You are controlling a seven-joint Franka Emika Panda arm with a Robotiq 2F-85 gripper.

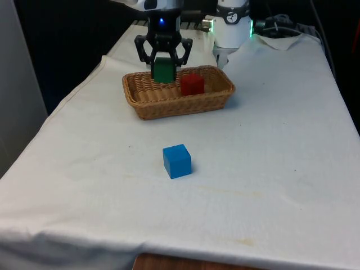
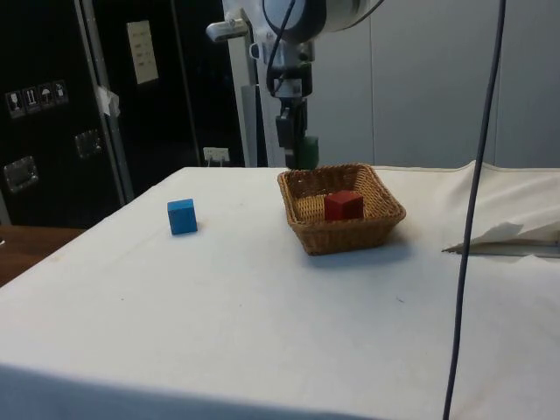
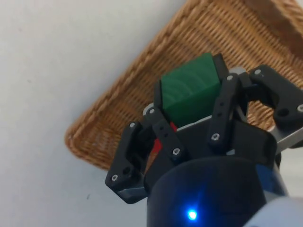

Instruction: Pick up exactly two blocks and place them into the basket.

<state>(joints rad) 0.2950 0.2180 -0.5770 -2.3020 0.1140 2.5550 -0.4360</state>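
the pincer (image 1: 163,67) grips the green block (image 1: 163,71) above the basket (image 1: 147,106) edge, so an early release risks it striking the rim and falling onto the table (image 1: 270,169).

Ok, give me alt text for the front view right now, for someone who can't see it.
A black gripper holds a green block just above a shallow wicker basket that already contains a red block. A blue block sits alone on the white cloth, nearer the camera than the basket.
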